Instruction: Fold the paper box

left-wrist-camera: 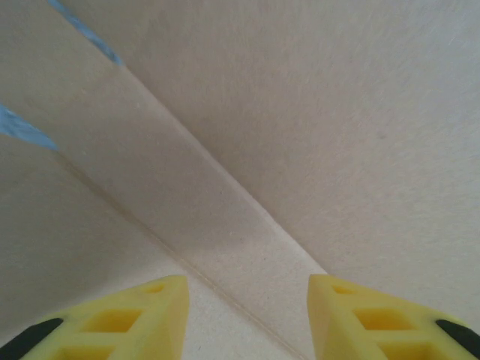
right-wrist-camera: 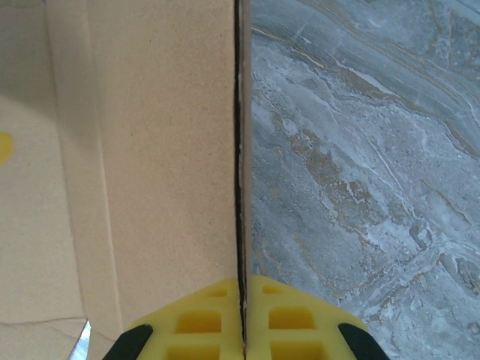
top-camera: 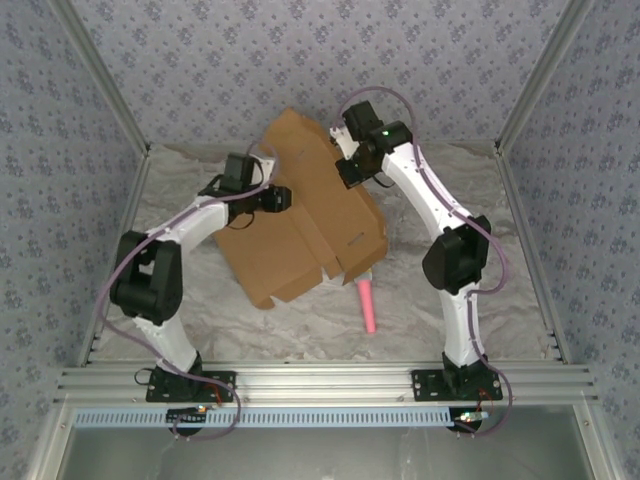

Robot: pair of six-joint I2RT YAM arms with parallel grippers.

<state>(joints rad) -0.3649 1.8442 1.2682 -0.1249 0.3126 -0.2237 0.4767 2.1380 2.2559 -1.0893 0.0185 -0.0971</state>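
The right gripper point(top-camera: 352, 172) is clamped on the box point(top-camera: 300, 230). In the right wrist view its yellow fingers point(right-wrist-camera: 195, 319) meet on the thin edge of a cardboard panel point(right-wrist-camera: 150, 150) that runs straight away from the gripper point(right-wrist-camera: 241, 300), with a fold line to the left and the grey marbled table point(right-wrist-camera: 360, 150) to the right. From above, this grip is on the box's far right edge.

The left gripper point(top-camera: 272, 198) is on the box's left side. Its two yellow fingers point(left-wrist-camera: 150, 315) stand apart, and bare cardboard point(left-wrist-camera: 300, 112) with a crease running diagonally from upper left to lower right shows between them. I cannot tell whether the fingertips touch the sheet.

The box is a large brown sheet, partly folded, in the middle of the table point(top-camera: 450, 320) between the two arms. Its long axis runs roughly far to near, leaning slightly right toward the near end. The far part is lifted toward the back wall, and the notched flaps point near.

A pink stick point(top-camera: 366, 305) lies just off the near right corner, its far end at the box's edge.
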